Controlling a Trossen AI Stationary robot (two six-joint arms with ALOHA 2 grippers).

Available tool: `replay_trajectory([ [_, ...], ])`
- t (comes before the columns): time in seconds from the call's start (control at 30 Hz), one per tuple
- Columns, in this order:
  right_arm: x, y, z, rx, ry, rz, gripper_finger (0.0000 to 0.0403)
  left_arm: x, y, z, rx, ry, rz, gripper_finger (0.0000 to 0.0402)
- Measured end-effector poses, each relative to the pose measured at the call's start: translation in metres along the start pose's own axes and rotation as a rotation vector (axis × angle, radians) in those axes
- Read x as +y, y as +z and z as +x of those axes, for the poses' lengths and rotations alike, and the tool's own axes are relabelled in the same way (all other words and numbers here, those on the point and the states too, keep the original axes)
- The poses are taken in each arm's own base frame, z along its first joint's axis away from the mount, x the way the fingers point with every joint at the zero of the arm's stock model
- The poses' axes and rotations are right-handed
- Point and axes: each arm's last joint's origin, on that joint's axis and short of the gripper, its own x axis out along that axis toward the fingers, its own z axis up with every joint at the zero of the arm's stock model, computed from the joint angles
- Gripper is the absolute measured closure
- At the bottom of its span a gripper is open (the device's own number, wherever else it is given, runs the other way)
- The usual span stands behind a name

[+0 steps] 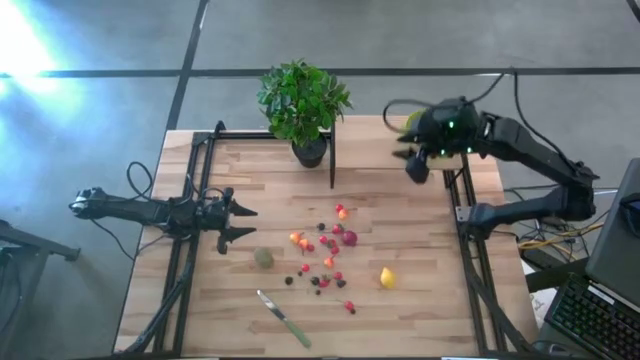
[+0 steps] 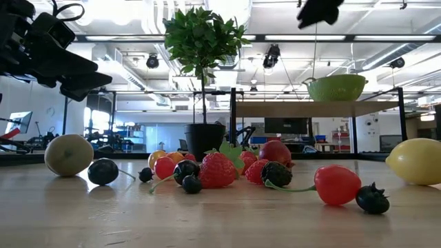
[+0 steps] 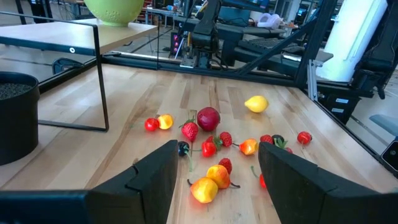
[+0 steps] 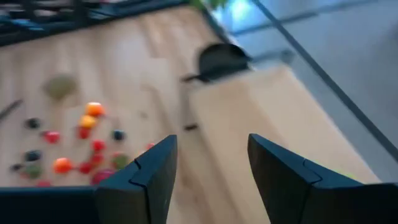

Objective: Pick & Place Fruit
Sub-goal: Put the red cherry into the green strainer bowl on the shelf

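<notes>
fruit [image 1: 325, 255] scattered mid-surface [image 1: 400, 310], lemon [image 1: 387, 277] and dull-green ball [image 1: 263, 257] at the edges, left pincer [image 1: 240, 222] wide and empty beside them, right pincer [image 1: 412, 160] spread, empty, raised by the lime bowl [image 2: 336, 87] (mostly hidden from above)

One lemon [image 1: 387, 277], one kiwi ball [image 1: 263, 257], one knife [image 1: 283, 318], one plant [image 1: 302, 105]

the fruit [image 1: 325, 255] lies scattered mid-table with small gaps between pieces. bare wood is open around the cluster. the potted plant [image 1: 303, 105] and raised shelf [image 1: 400, 140] block the far side.
</notes>
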Motion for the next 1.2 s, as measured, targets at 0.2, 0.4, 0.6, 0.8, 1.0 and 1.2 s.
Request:
replay_trajectory([
  [0.2, 0.058, 0.001, 0.014, 0.0, 0.103, -0.158, 0.0223, 0.0, 0.0, 0.0, 0.0, 0.001, 0.0, 0.0172],
  [0.4, 0.121, -0.008, 0.034, 0.024, 0.199, -0.323, 0.0233, 0.0, 0.0, 0.0, 0.0, 0.001, 0.0, 0.0172],
  [0.6, 0.177, -0.029, 0.058, 0.101, 0.294, -0.454, 0.023, 0.0, 0.0, 0.0, 0.0, 0.0, 0.0, 0.0172],
  [0.8, 0.224, -0.057, 0.083, 0.191, 0.347, -0.541, 0.0224, 0.0, 0.0, 0.0, 0.001, 0.0, 0.0, 0.0172],
  [1.0, 0.258, -0.085, 0.107, 0.274, 0.351, -0.529, 0.023, 0.0, 0.0, 0.0, 0.002, 0.001, 0.0, 0.0172],
  [1.2, 0.284, -0.114, 0.123, 0.354, 0.34, -0.489, 0.0243, 0.0, 0.0, 0.0, 0.002, 0.001, 0.0, 0.0172],
])
